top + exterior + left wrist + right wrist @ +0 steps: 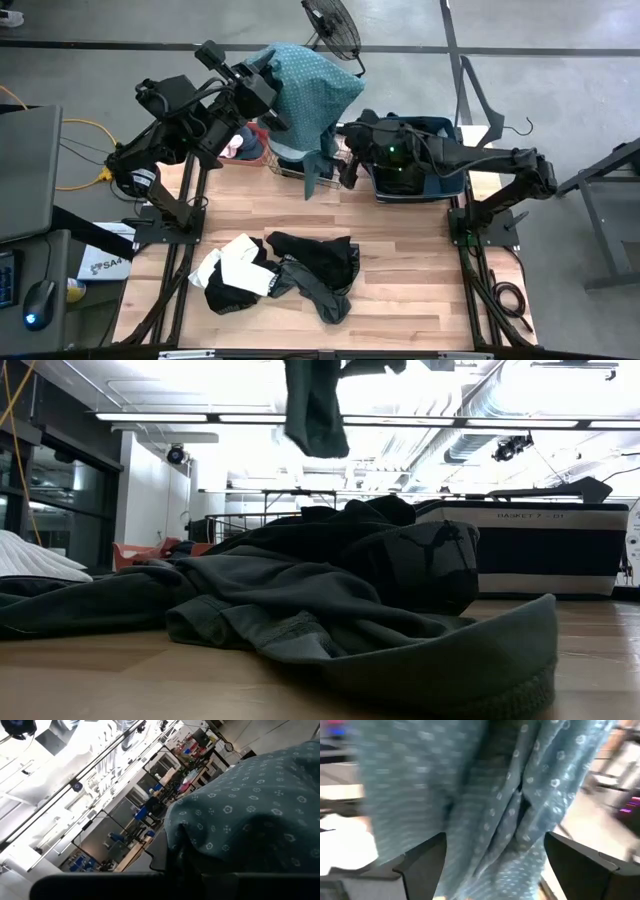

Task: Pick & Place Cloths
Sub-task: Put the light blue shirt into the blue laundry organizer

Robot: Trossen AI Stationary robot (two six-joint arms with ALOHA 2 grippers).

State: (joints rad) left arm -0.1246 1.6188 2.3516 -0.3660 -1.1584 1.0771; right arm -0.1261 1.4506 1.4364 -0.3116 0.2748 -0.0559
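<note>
High view: left claw [268, 92] held the large teal cloth [310, 85] aloft over the surface's far edge; its grip unseen. Right wrist view alone showed the right claw [495, 865] spread wide, cloth hanging between. Black cloths [315, 270] and white-and-black cloth [238, 268] lay near-centre.

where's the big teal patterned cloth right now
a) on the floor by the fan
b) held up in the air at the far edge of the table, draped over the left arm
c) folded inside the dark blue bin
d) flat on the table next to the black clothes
b: in the high view the teal patterned cloth hangs raised off the table at its far edge, draped over the left gripper, while the black clothes lie on the wood.
</note>
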